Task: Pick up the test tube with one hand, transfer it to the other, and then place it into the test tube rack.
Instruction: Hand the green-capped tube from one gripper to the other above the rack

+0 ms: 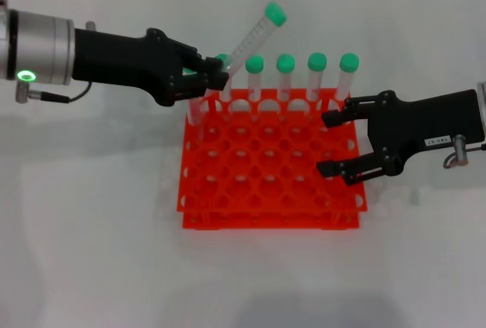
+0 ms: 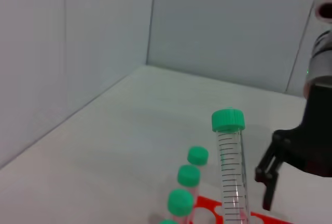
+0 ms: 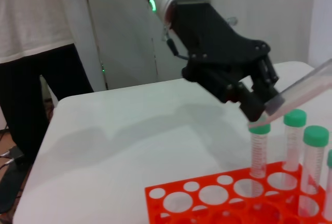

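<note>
We see left gripper clamping test tube (tilted) | capped tubes crowd rack back row | right gripper wide open, seemingly empty, fingers over rack's right edge.

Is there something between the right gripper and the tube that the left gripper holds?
Partly. The left gripper holds the tube tilted above the rack's back row. The open right gripper has its fingers over the rack's right edge; four upright tubes stand between.
</note>
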{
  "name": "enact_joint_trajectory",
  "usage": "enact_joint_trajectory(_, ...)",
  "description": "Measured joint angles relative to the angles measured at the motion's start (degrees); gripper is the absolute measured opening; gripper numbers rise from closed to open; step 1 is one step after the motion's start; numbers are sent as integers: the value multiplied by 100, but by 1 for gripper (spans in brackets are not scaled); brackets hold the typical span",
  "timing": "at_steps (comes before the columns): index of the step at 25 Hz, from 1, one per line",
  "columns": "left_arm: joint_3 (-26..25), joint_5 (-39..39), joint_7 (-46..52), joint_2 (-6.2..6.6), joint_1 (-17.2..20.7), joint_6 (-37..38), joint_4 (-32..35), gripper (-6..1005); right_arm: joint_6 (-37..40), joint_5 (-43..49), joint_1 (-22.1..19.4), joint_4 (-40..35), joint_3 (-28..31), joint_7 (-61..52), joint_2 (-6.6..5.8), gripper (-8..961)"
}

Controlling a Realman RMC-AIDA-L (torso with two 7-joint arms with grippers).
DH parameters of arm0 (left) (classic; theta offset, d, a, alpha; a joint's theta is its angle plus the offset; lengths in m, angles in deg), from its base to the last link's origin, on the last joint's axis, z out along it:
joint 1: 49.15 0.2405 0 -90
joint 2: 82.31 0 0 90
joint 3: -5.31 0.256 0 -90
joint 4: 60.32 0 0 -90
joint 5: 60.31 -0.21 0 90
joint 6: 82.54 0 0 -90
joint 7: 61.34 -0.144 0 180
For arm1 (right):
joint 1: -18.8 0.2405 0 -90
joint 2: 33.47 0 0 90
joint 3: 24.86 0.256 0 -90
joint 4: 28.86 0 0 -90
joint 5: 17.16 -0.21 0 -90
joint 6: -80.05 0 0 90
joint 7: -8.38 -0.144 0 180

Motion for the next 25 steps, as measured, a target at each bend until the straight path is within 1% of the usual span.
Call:
enact_joint_trajectory(5, -5, 8, -132, -48, 28, 0, 7, 187, -76, -156, 3, 3, 0, -53, -6, 815)
enact_joint_trajectory(11, -17, -4, -277, -126, 45, -1, 0, 187, -273, -585, -13, 7, 66, -269, -35, 815)
enact_joint_trajectory(18, 2, -35, -362, -161, 86, -35, 2, 186, -594, -1092, -151, 46, 15, -357, 5, 815)
enact_joint_trajectory(20, 2, -36, -367, -167, 89, -22, 10, 186, -621, -1208, -170, 89, 8, -347, 7, 815)
enact_joint_trajectory(21, 2, -36, -367, -167, 89, -22, 10, 186, -637, -1494, -173, 265, 4, -310, 4, 814)
enact_joint_trajectory(25, 68, -40, -382, -180, 94, -19, 15, 186, -660, -1752, -134, 540, 2, -253, 3, 814)
